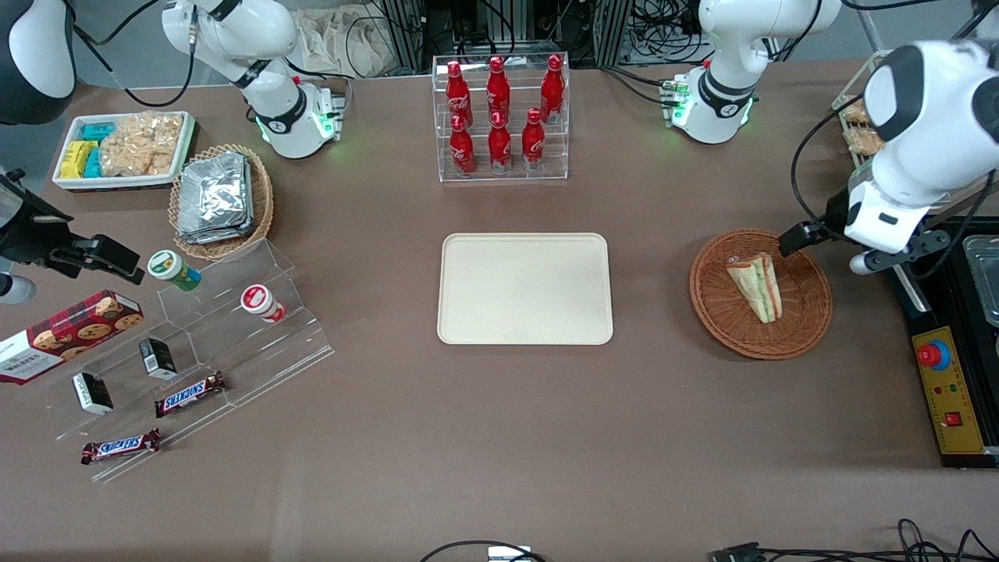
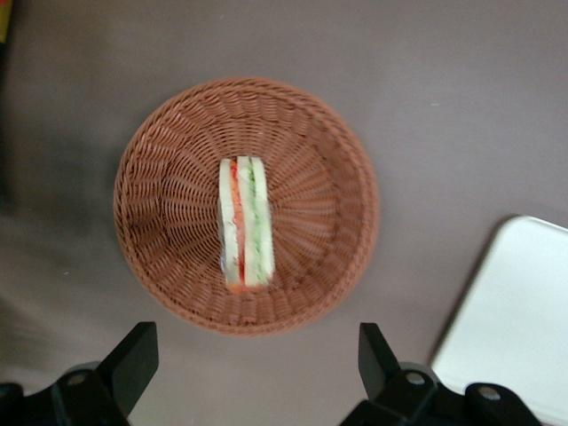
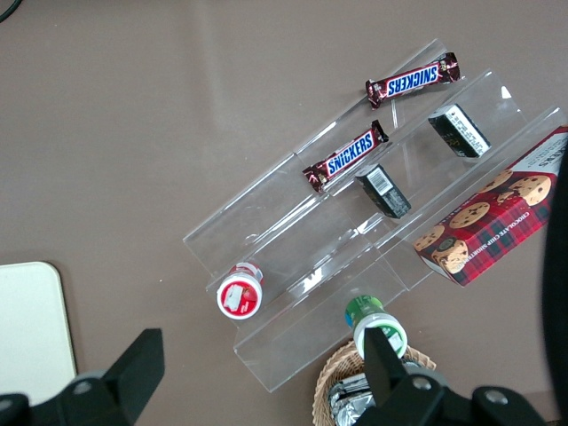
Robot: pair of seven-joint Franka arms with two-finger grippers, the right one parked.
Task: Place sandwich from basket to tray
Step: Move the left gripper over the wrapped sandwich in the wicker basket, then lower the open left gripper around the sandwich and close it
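The sandwich (image 1: 755, 287) is a wrapped triangular wedge with green and orange-red filling, and it lies in the round reddish-brown basket (image 1: 718, 312). The cream tray (image 1: 524, 289) lies flat at the table's middle, beside the basket, with nothing on it. My left gripper (image 1: 839, 246) hangs above the basket's edge toward the working arm's end. In the left wrist view the sandwich (image 2: 245, 222) lies at the middle of the basket (image 2: 328, 160), and a corner of the tray (image 2: 524, 319) shows. The gripper (image 2: 255, 359) is open and empty, its fingers (image 2: 133, 359) wide apart, above the basket.
A clear rack of red bottles (image 1: 501, 117) stands farther from the camera than the tray. A tan basket of foil packets (image 1: 222, 199), a white snack bin (image 1: 121, 148) and an acrylic stand (image 1: 195, 343) lie toward the parked arm's end. A control box (image 1: 948, 390) sits near the basket.
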